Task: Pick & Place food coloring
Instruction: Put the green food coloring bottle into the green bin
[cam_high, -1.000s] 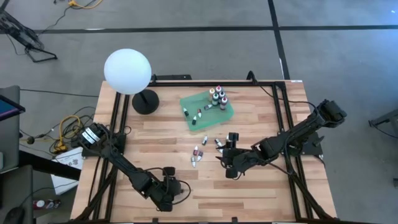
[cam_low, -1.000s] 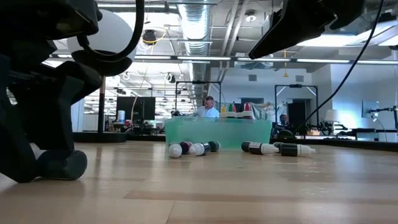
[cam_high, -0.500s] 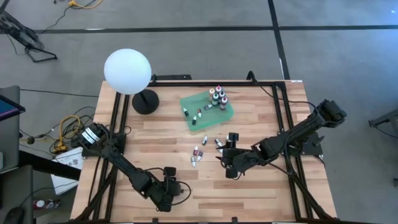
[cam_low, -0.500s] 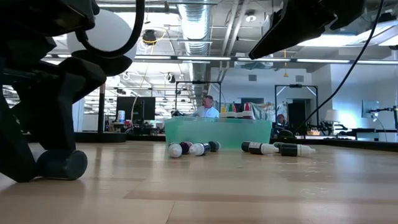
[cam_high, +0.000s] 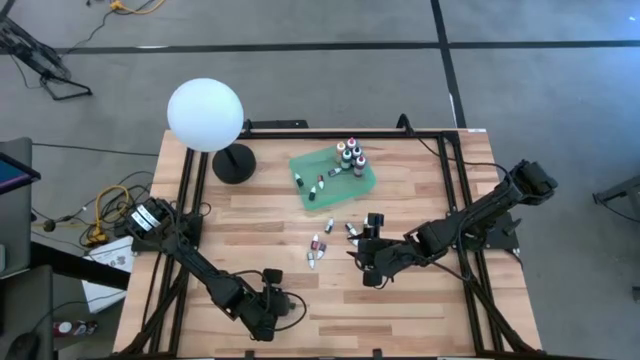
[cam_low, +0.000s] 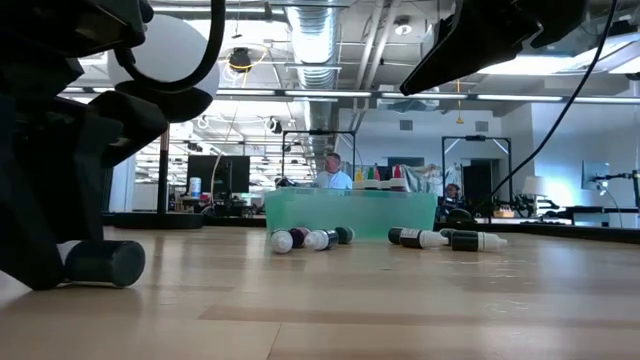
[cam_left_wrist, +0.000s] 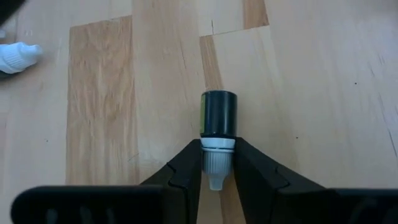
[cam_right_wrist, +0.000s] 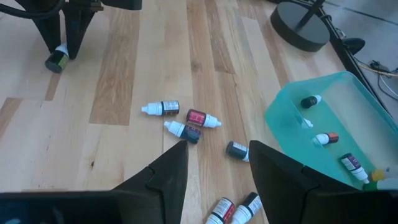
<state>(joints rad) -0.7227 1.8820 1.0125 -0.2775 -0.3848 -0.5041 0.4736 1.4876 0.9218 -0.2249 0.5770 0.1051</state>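
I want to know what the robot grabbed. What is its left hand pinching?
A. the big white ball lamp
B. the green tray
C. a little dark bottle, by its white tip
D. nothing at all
C: in the left wrist view the left hand is shut on the white tip of a little dark bottle lying on the table.
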